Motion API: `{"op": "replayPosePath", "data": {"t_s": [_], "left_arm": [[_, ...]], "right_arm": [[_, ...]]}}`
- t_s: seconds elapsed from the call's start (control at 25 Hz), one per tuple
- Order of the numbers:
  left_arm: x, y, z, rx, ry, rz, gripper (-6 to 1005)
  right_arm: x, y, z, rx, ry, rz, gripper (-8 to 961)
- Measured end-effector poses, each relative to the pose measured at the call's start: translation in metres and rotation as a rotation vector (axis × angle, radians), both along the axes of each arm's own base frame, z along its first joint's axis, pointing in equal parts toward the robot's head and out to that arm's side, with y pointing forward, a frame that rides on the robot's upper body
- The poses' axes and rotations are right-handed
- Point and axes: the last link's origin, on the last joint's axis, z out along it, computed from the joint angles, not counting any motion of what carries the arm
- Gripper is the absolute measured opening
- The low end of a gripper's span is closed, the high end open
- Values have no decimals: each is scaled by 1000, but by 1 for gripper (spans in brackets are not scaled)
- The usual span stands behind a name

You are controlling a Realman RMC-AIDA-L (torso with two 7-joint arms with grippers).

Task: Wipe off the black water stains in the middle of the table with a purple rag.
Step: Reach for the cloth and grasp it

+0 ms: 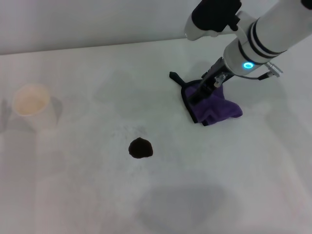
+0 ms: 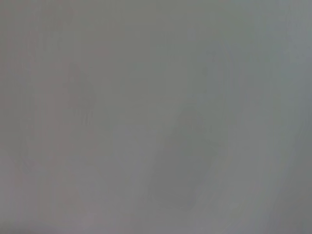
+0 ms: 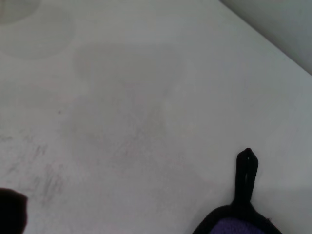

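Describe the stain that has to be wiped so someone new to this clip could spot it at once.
On the white table, look near the middle, nearer the robot than the purple rag under the right gripper and right of the paper cup. The black water stain is a small round dark blot with uneven edges, the only dark mark lying flat on the bare surface.

The table (image 1: 78,195) is plain white and matt, with a blackish-brown blot, the black water stains (image 1: 140,148), on it. Right of and beyond the blot, the rag (image 1: 214,108) is purple with a black edge and a black tab (image 3: 246,173); the arm above the rag is white with black bands and a glowing blue ring. Left of the blot stands a pale cream paper cup (image 1: 32,104).
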Motion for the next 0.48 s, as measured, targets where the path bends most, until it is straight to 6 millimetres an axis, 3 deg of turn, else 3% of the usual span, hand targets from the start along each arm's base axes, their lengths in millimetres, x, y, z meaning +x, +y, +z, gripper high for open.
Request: {"op": "replayPosePath", "data": {"t_s": [0.48], "left_arm": [[6, 5, -1, 6, -22, -16, 893]], "right_arm": [[25, 1, 2, 29, -47, -45, 823]]}}
